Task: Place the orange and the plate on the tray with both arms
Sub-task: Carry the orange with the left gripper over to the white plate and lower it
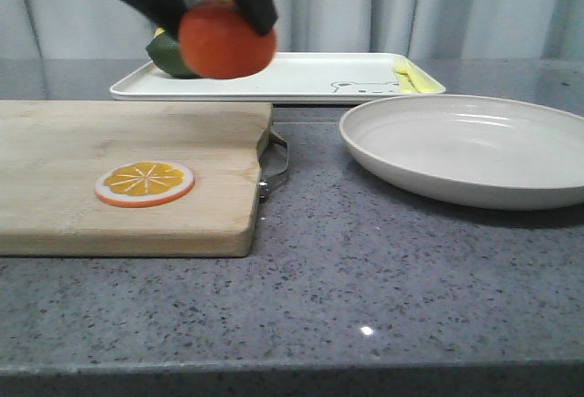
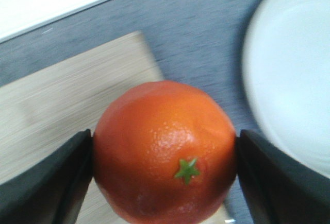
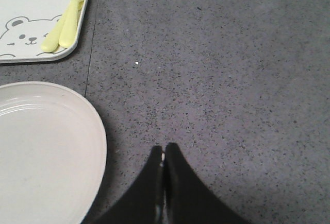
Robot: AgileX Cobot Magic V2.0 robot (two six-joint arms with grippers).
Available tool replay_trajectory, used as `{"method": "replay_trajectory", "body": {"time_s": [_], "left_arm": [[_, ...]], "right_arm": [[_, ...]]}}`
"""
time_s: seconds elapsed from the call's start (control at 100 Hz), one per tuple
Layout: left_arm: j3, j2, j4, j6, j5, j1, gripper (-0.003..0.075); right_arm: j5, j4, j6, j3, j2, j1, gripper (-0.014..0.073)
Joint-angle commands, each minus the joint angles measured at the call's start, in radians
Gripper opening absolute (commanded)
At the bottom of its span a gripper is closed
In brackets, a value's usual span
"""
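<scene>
Above the counter (image 1: 383, 269), left hand (image 2: 165, 157) clamps the orange (image 2: 165, 152).

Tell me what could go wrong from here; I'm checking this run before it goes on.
1. The orange is round and held only at its sides by the left gripper; it could slip and drop onto the cutting board.
2. A green fruit already sits on the tray near the drop spot.
3. The right gripper, jaws closed, hasn't gripped the plate.
</scene>
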State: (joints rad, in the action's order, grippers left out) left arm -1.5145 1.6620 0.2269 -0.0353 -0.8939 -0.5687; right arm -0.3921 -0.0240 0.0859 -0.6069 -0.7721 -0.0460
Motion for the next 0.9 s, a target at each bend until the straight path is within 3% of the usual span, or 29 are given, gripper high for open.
{"method": "replay_trajectory", "body": {"time_s": [0.0,0.31,0.89], "left_arm": [[-0.076,-0.018,0.025,0.001,0.055,-0.068,0.0333],[-0.312,0.175,0.025,0.001,0.025,-0.216,0.0333],[-0.368,0.311,0.177,0.055,0.051,-0.227,0.0342]], "right_arm": [[0.061,-0.001,-0.005,-0.037,-0.001,-0.004,-0.0059],[0.061,-0.001,-0.005,-0.037,-0.001,-0.004,-0.0059],[0.07,-0.001,-0.005,-0.037,-0.001,-0.004,-0.0059]]}}
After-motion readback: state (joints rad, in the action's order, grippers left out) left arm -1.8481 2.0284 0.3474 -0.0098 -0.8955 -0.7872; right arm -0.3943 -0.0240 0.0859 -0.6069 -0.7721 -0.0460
